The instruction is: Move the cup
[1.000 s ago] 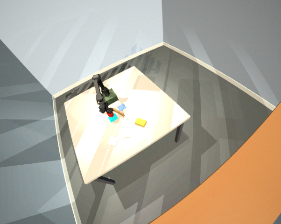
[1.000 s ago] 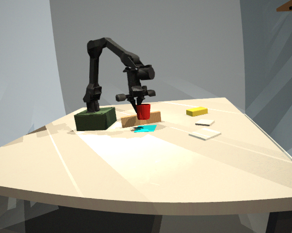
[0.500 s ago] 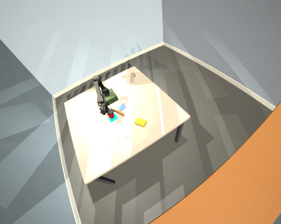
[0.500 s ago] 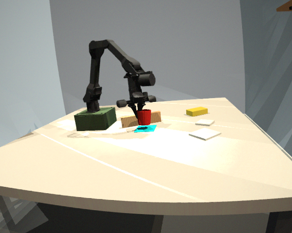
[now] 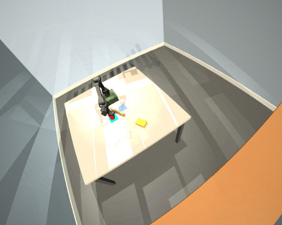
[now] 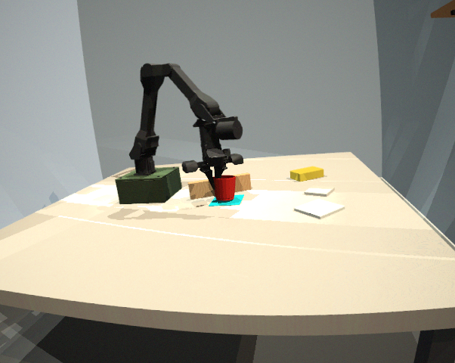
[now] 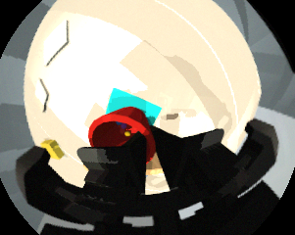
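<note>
While the pincer (image 6: 218,174) grips its rim, the upright red cup (image 6: 224,188), marbles (image 7: 126,133) inside, sits on the cyan pad (image 6: 235,200).

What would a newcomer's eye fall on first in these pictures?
The red cup, upright on the cyan pad near the table's middle, with the black end effector shut on its rim. Next, the arm's dark green base left of it, and the yellow block farther right.

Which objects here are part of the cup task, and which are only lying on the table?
Job: red cup with marbles, gripper pinching its rim, cyan pad, pale blue pad.

Lying about: wooden block, yellow block, two white tiles.
</note>
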